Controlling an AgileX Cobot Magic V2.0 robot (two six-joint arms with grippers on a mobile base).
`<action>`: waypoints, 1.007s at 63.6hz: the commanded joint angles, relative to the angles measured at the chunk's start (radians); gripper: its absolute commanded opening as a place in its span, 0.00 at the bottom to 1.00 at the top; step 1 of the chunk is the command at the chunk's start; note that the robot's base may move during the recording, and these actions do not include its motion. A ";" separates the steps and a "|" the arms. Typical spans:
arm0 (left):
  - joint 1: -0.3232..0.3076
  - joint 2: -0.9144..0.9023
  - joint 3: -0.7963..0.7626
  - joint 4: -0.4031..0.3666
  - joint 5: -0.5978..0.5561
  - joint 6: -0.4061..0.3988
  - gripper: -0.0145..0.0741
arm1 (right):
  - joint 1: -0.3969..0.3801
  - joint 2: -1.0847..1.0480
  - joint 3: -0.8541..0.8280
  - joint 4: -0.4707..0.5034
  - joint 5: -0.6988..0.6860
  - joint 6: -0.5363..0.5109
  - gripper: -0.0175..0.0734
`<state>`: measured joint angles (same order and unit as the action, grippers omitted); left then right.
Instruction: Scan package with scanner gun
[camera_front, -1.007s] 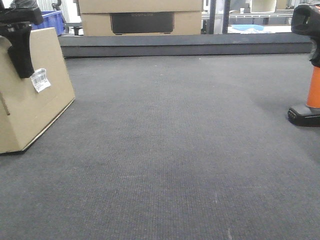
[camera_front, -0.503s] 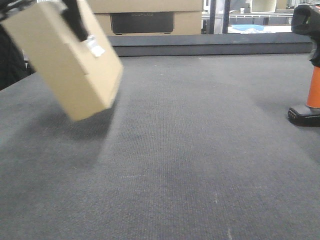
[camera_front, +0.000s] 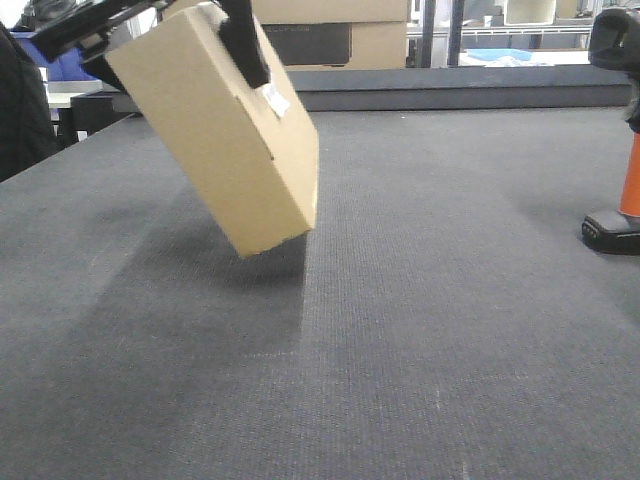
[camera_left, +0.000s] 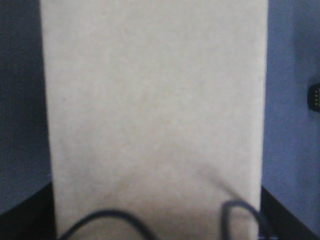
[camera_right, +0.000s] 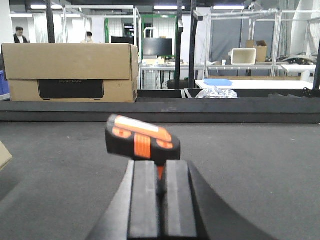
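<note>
— Since the box (camera_front: 225, 150) takes up the upper left of the front view, what is it like?

— Plain tan cardboard, a flat-sided oblong with crisp edges. It hangs tilted, its low corner clear of the mat (camera_front: 400, 330) (a dark grey weave with a fine ribbed grain). A small white label (camera_front: 273, 98) sits on the face turned toward the right.

— And the jaws on it?

— The left gripper (camera_front: 215, 50) is clamped across the box's top end. One black finger (camera_front: 245, 45) lies flat on the labelled face, just above the label, and the other is hidden behind. In the left wrist view the blurred tan face runs from top to bottom of the frame.

— The scanner (camera_front: 630, 170)?

— At the right edge of the front view, well apart from the box. Its smooth orange handle stands upright on a flat black base on the mat. In the right wrist view its wedge-shaped black head with orange bands sits mid-frame, just over the tips of the right gripper (camera_right: 159, 172).

— Gripped?

— Those jaws stand narrow, with a thin slot between two flat black pads (camera_right: 144, 200). The orange handle shows in that slot, but whether they pinch it I cannot tell.
</note>
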<state>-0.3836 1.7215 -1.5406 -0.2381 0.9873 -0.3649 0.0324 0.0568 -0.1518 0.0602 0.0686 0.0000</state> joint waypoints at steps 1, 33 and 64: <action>-0.009 -0.006 -0.002 -0.012 -0.035 -0.013 0.04 | 0.001 0.093 -0.048 -0.014 0.033 0.000 0.01; -0.009 0.010 0.033 -0.065 -0.097 -0.013 0.04 | 0.001 0.543 -0.053 -0.001 -0.207 0.000 0.01; -0.009 0.010 0.040 -0.078 -0.135 -0.013 0.04 | 0.001 0.888 -0.053 0.003 -0.501 0.023 0.21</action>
<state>-0.3862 1.7416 -1.5000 -0.3034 0.8792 -0.3756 0.0324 0.8893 -0.1999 0.0614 -0.3728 0.0134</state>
